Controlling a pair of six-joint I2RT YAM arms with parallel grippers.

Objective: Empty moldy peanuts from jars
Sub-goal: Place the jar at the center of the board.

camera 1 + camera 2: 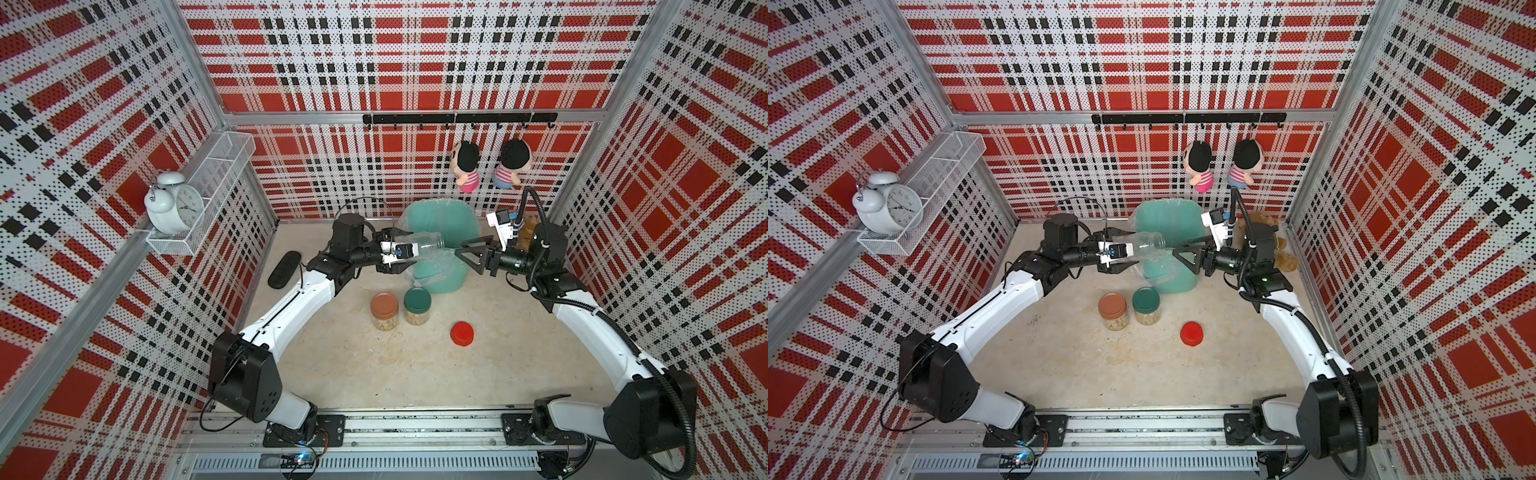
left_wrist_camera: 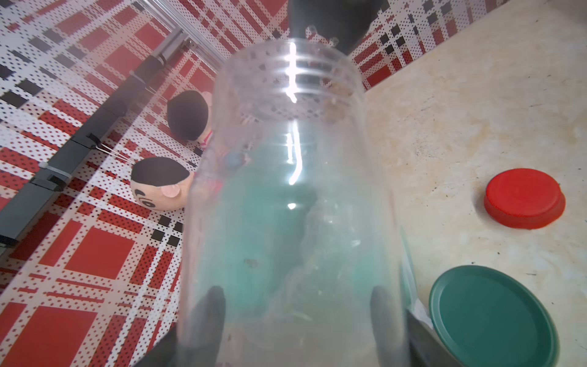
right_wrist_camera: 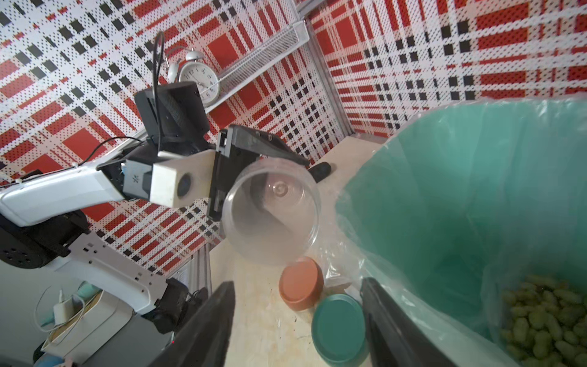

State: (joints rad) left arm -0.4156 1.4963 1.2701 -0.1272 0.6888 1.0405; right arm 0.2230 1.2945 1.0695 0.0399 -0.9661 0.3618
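Observation:
My left gripper (image 1: 405, 254) is shut on an empty clear jar (image 1: 430, 244), held on its side with its open mouth toward the teal bin (image 1: 446, 214). In the left wrist view the fingers (image 2: 209, 313) press both sides of the jar (image 2: 292, 190). My right gripper (image 3: 297, 313) stands open with nothing in it, beside the bin's right rim, facing the jar's mouth (image 3: 270, 213). Moldy peanuts (image 3: 546, 317) lie in the bin's liner. Two closed jars of peanuts stand on the table, brown-lidded (image 1: 384, 309) and green-lidded (image 1: 417, 305). A red lid (image 1: 462, 333) lies alone.
A black oblong object (image 1: 284, 269) lies at the table's left edge. A brown plush toy (image 1: 1285, 257) sits in the back right corner behind the right arm. Two dolls (image 1: 467, 166) hang on the back wall. A white clock (image 1: 174, 203) stands on a wire shelf.

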